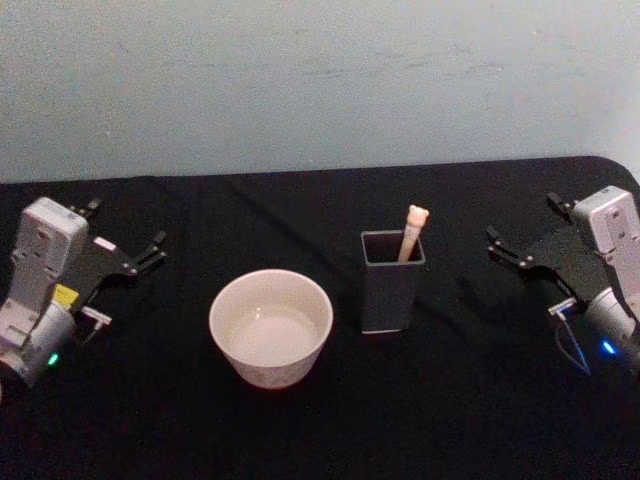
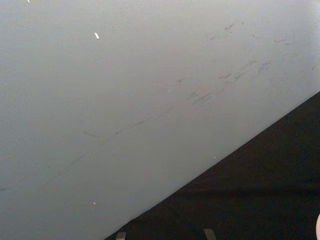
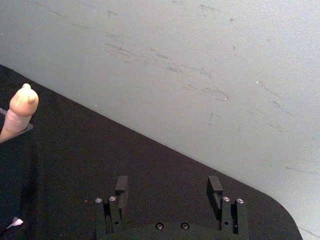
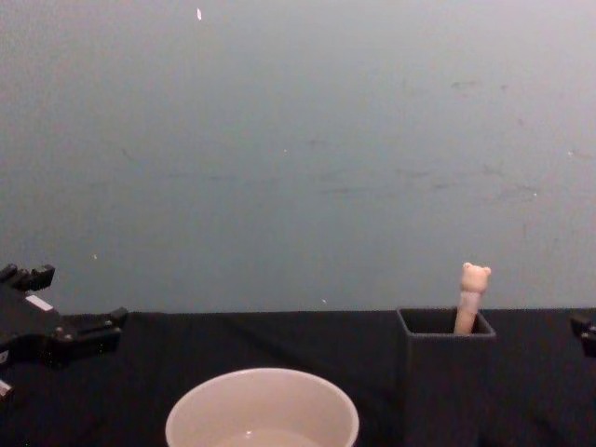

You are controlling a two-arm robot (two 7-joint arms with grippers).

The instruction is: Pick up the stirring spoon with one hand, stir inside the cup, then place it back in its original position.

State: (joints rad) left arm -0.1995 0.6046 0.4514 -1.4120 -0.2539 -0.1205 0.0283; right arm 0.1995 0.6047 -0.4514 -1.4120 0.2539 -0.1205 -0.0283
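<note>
Counter (image 1: 300, 445), black, backed by a pale grey wall (image 1: 300, 80); you read its contents from the robot's left to its right.

Entry 1: left gripper (image 1: 127, 222). You find it at the far left edge of the counter, on a silver-grey wrist housing, well apart from the cup. Its two black fingers are spread wide with nothing between them. In the chest view it enters at the lower left (image 4: 74, 300), fingers pointing inward across the counter.

Entry 2: cup (image 1: 268, 372). Cream-white, round, wide, thin-rimmed. You see it upright on the counter, left of centre, between the left gripper and the holder and touching neither.

Entry 3: holder (image 1: 388, 300). Dark grey, tall, square-mouthed, thin-walled, narrower than the cup. It stands upright just to the cup's right, with a gap between the two.

Entry 4: stirring spoon (image 1: 413, 232). You find it standing inside the holder, slightly tilted, its pale beige handle at the far right corner of the mouth. The small bear head sits clear above the rim, as the chest view also shows (image 4: 473, 277). The metal neck and bowl are hidden inside the holder.

Entry 5: right gripper (image 1: 522, 218). It sits at the far right edge of the counter, well apart from the holder. Its black fingers (image 3: 121, 186) are spread wide over bare counter, gripping nothing.
</note>
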